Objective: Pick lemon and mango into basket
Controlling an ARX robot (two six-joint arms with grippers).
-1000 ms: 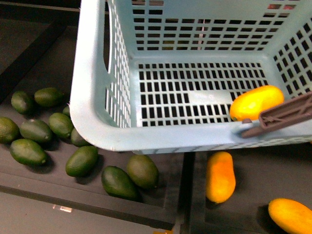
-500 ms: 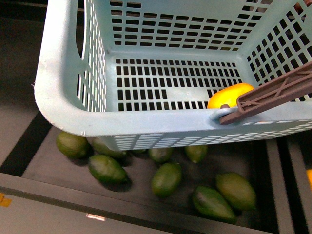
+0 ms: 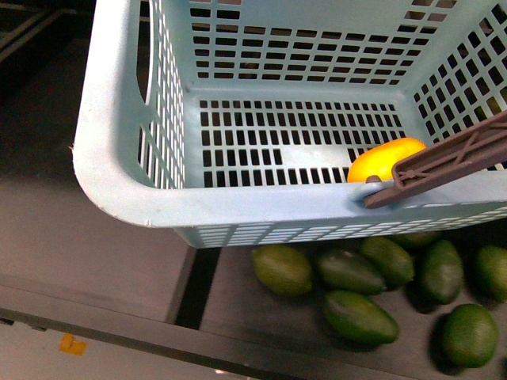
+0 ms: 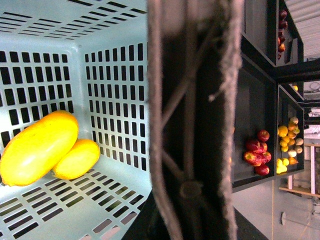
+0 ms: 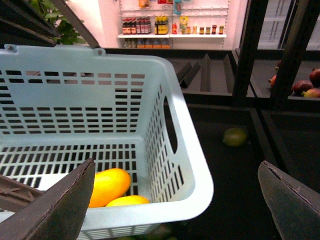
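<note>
A basket (image 3: 119, 142) is seen from above, one yellow fruit (image 3: 386, 159) lying on its floor at 3 o'clock beneath the brown handle (image 3: 444, 162). Green fruits (image 3: 356, 273) are spread at 5 o'clock.

Basket (image 3: 127, 198) occupies the upper part of the front view, above a shelf tray (image 3: 238, 317). Mango (image 4: 37, 147) and lemon (image 4: 77, 159) lie on the basket floor, touching side by side, against the near wall at the front view's right. Basket handle (image 3: 451, 162) crosses the near rim directly in front of them. Green fruits (image 3: 356, 317) lie in the tray below and before the basket, toward the right. Apples (image 4: 257, 155) sit in a separate compartment, well apart from the basket.
</note>
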